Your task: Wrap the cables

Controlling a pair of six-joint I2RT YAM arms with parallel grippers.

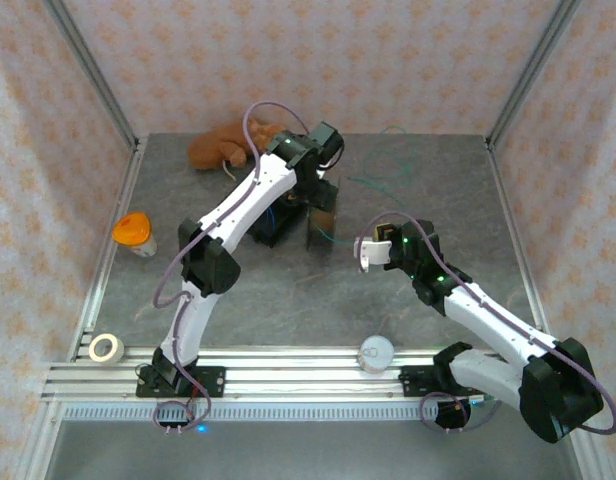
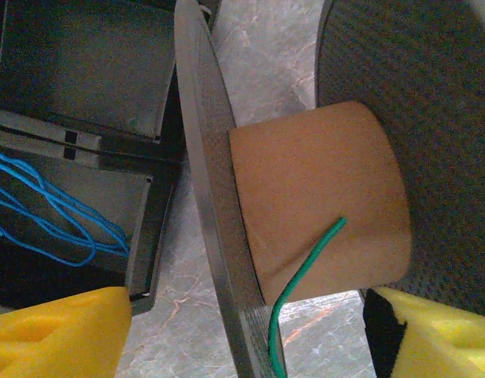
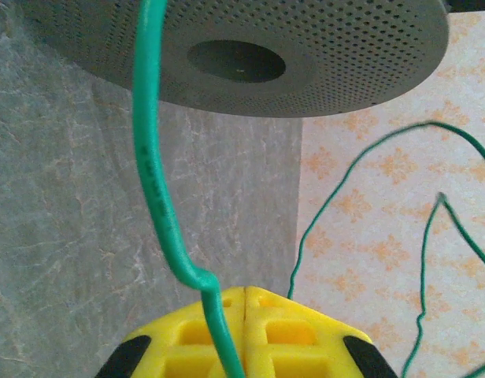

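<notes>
Spool (image 2: 317, 201) stands between wide-open left jaws; right jaws pinch green cable (image 3: 152, 181).

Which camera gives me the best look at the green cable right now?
Right wrist: the green cable runs close and sharp from the right gripper, jaws shut on it, up past the spool flange. Left wrist shows its end against the brown core; top external, a faint strand.

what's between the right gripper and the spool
Green cable, in the right wrist view: pinched in the shut right gripper, it runs up across the spool.
</notes>
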